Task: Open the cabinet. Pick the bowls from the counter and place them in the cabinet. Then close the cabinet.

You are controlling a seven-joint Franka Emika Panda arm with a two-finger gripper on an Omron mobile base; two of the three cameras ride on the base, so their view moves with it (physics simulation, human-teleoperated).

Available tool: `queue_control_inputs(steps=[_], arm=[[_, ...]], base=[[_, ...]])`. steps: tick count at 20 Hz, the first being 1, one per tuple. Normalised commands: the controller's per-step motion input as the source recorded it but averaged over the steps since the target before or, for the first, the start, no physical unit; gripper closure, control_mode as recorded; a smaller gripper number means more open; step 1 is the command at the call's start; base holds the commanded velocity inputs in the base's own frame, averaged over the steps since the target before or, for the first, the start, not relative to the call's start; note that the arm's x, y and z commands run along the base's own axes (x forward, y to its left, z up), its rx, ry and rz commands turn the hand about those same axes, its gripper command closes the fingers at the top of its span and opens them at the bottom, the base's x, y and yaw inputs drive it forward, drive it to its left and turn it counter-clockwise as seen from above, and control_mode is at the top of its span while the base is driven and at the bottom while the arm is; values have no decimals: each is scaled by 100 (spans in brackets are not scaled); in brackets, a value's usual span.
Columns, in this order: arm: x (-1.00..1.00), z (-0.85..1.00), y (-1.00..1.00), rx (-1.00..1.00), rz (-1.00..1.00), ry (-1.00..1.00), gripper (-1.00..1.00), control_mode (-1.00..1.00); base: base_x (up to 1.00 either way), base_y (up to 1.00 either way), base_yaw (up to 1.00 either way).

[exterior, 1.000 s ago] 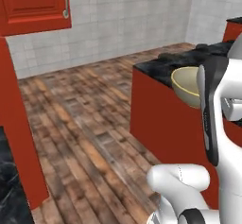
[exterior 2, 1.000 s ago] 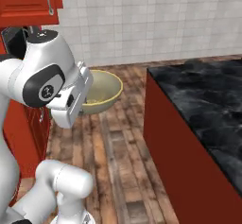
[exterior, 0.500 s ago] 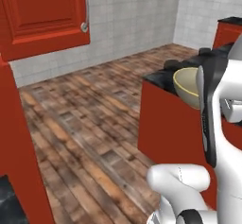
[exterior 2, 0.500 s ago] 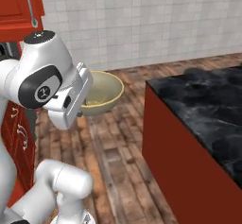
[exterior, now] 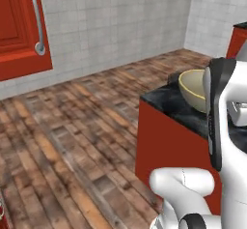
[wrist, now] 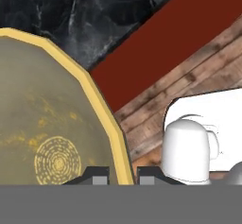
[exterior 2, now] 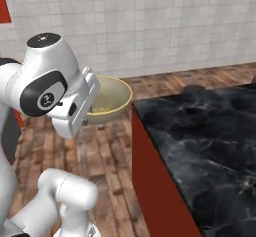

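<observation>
Hidden or cut off: the arm covers the near side of the bowl (exterior: 192, 89) in the left base view, and the hand covers its left side in the right base view. The cabinet (exterior: 19, 35) is cropped at the frame's left edge, showing part of one red door and one curved silver handle (exterior: 34, 15). The counter (exterior 2: 200, 146) runs out of frame to the right.

Count: one pale yellow bowl, one counter, one cabinet door, one gripper (wrist: 122, 173).

Fingers: the two dark fingertips (wrist: 97, 173) stand close together, one on each side of the bowl's rim, clamping it. The bowl hangs from the hand beside the counter's corner, above the wooden floor (exterior: 62, 141), well apart from the cabinet.
</observation>
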Motion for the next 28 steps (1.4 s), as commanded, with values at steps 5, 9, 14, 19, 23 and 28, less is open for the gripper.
queue_control_inputs(steps=[5,9,14,19,23,28], arm=[[0,0,0,0,0,0,100,100],[0,0,0,0,0,0,100,100],[0,0,0,0,0,0,100,100],[0,0,0,0,0,0,100,100],[0,0,0,0,0,0,100,100],[0,0,0,0,0,0,100,100]], base=[[100,0,30],[100,-11,38],[100,-49,45],[100,-46,51],[95,-16,59],[26,-6,62]])
